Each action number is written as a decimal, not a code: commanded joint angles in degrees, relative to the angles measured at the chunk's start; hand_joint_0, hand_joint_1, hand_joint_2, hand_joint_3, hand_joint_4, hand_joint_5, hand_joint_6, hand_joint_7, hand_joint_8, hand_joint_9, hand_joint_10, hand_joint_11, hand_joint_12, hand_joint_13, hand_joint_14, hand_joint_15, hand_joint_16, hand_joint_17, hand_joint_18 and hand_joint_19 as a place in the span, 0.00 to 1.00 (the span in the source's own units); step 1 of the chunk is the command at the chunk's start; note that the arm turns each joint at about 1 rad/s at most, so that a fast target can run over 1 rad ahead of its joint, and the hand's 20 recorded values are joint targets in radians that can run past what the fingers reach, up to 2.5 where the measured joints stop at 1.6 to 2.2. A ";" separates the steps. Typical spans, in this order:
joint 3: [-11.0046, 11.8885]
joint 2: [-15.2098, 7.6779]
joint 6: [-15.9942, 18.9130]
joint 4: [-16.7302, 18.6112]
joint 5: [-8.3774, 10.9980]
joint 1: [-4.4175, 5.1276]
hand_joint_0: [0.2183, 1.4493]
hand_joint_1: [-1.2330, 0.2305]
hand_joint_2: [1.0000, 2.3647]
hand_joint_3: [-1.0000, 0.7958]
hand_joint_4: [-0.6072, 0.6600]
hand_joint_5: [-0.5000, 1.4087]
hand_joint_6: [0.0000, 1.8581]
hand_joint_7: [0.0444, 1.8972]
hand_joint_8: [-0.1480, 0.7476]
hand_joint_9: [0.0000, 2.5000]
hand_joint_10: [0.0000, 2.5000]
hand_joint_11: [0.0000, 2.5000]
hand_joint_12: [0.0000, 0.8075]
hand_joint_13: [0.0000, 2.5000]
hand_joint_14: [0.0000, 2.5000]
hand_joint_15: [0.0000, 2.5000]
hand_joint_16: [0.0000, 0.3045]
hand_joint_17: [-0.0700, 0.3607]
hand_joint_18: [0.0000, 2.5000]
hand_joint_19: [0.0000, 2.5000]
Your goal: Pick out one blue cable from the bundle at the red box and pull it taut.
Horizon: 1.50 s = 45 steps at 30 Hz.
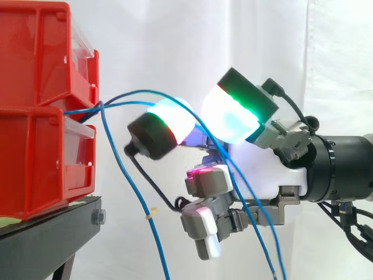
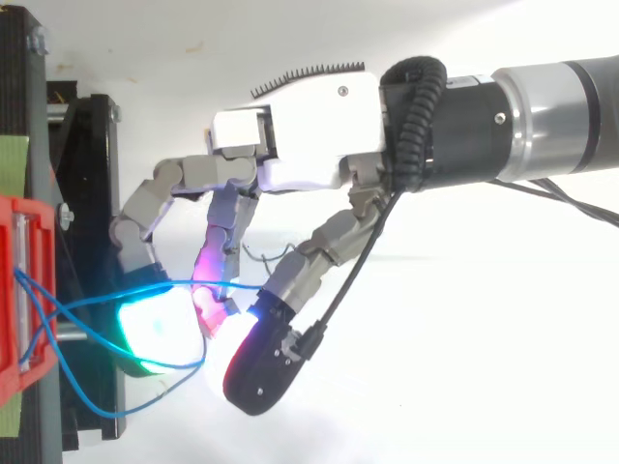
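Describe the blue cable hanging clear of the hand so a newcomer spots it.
Start at the stacked red bins on the side view's left, where blue cables leave the gap between them. One cable drops steeply down, clear of the hand. Unlike the others, which arc across to the hand, it carries a small yellow tie.

Top bin [image 1: 35, 52] sits stacked on the bottom bin [image 1: 35, 163], both on the stand [image 1: 52, 224], right up at its edge facing the hand [image 1: 262, 169], curtain [image 1: 175, 35] behind the lot. Hand is off the stand to the right, near the bins, not touching. The cables [image 1: 140, 91] come out between the two bins; some cross over, get pinched between the fingertips [image 1: 230, 119] and drop below the hand, one hangs down between bins and hand
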 commanded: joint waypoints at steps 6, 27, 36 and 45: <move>0.97 0.05 -0.11 -0.59 -1.77 -0.51 0.43 0.20 0.00 0.30 0.16 0.18 0.49 0.49 0.34 0.38 0.01 0.30 0.35 0.34 0.01 0.24 0.11 0.35 0.28 0.21; 3.78 0.05 -5.03 -10.17 -2.65 -1.21 0.20 0.24 0.00 0.28 0.34 0.19 0.47 0.41 0.39 0.41 0.01 0.31 0.34 0.36 0.01 0.24 0.11 0.34 0.38 0.21; 3.78 0.05 -4.94 -10.17 -2.30 -1.04 0.21 0.50 0.00 0.28 0.33 0.20 0.44 0.45 0.40 0.44 0.01 0.31 0.32 0.40 0.01 0.24 0.10 0.32 0.42 0.22; 2.29 -0.04 -4.94 -10.08 0.34 -0.86 0.21 0.54 0.00 0.28 0.40 0.20 0.43 0.45 0.45 0.44 0.01 0.31 0.32 0.42 0.01 0.24 0.10 0.31 0.44 0.22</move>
